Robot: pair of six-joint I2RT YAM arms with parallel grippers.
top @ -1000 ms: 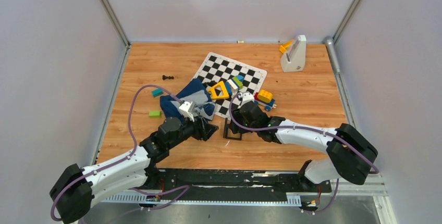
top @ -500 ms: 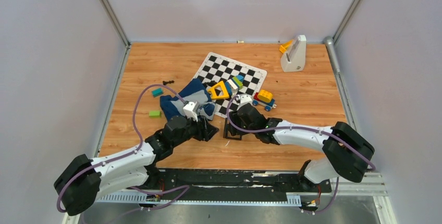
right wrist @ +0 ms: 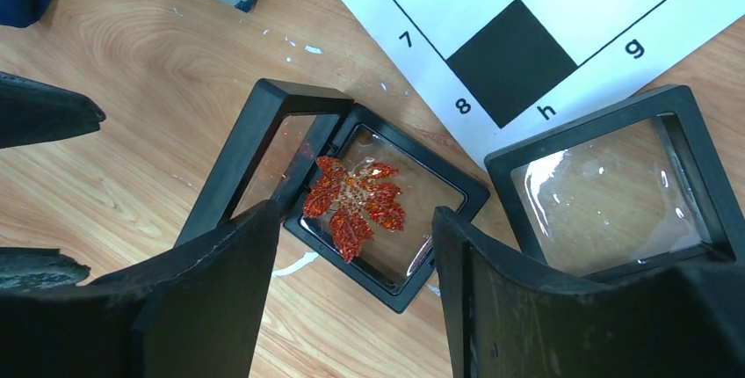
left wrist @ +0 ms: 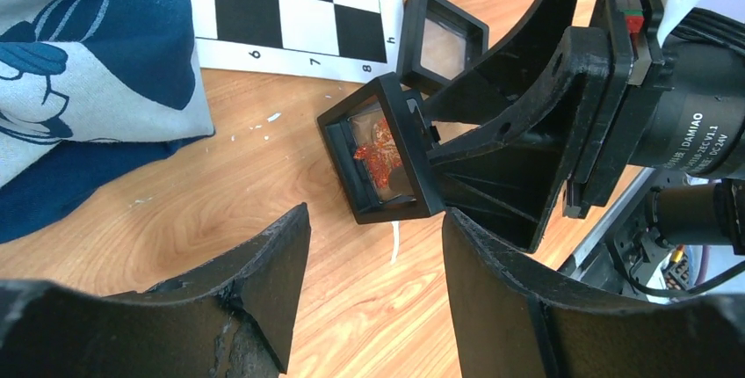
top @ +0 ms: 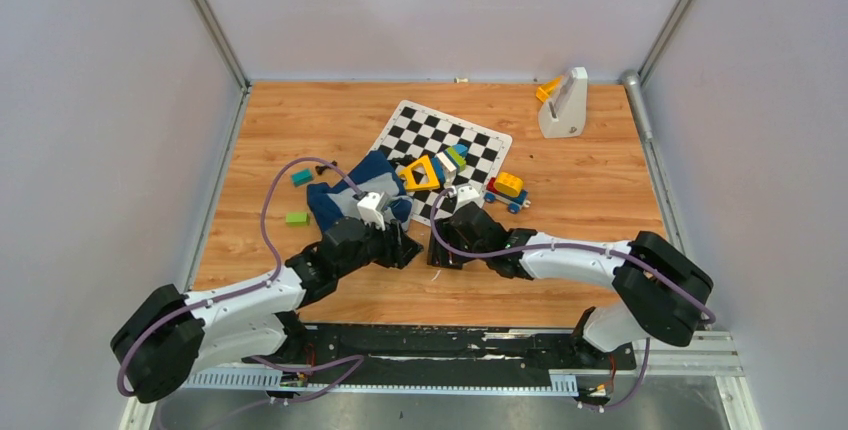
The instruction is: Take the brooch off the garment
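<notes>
The brooch [right wrist: 353,204], an orange-red glittery leaf, lies on the clear film of an open black frame case [right wrist: 383,288] on the wood, off the garment. The case lid [right wrist: 235,165] is tilted up on its left. My right gripper [right wrist: 353,220] is open, its fingers straddling the case from above. My left gripper [left wrist: 376,220] is open and empty, just short of the case, with the brooch [left wrist: 378,149] ahead of it. The navy garment [left wrist: 88,61] with its grey printed patch lies crumpled to the left; in the top view the garment [top: 340,192] sits beyond my left gripper [top: 405,248].
A second black frame case [right wrist: 681,107] lies closed right of the first. The checkered mat [top: 440,138] carries toy blocks [top: 420,172]; more blocks [top: 507,187] lie at its right. A green block [top: 297,218] and a teal one [top: 302,177] lie left. A white stand [top: 563,105] is back right.
My right gripper's jaws have spread wider over the case. My left arm has come down a little, its jaws a little narrower.
</notes>
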